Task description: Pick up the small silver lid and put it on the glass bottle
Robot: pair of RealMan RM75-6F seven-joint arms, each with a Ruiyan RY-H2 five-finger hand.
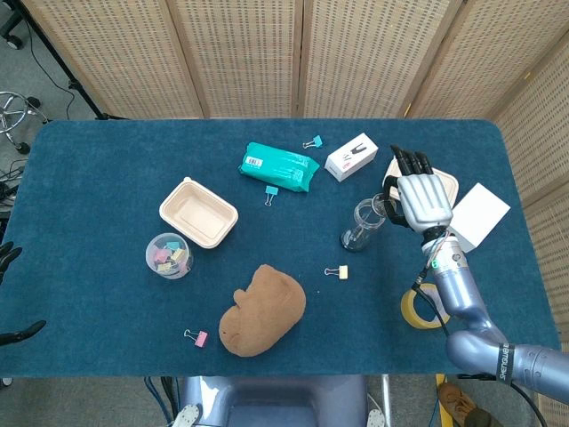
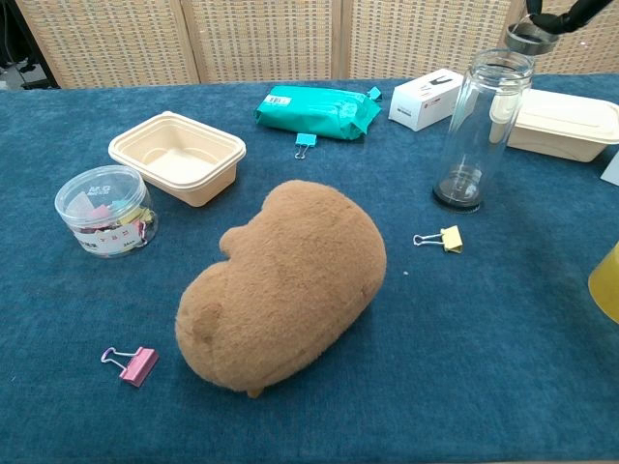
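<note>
Head view shows the right robot hand [image 1: 421,201] up over the blue table [image 1: 107,267], just to the right of the glass bottle [image 1: 363,222], which stands upright. Chest view shows dark fingertips [image 2: 559,16] holding the small silver lid [image 2: 528,38] right above the open top of the bottle, a bit to its right side. I can't see the left robot hand.

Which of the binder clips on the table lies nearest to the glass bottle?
The yellow binder clip, lying on the cloth just in front of the clear glass bottle. The blue clips sit by the green packet; the pink one lies far left.
</note>
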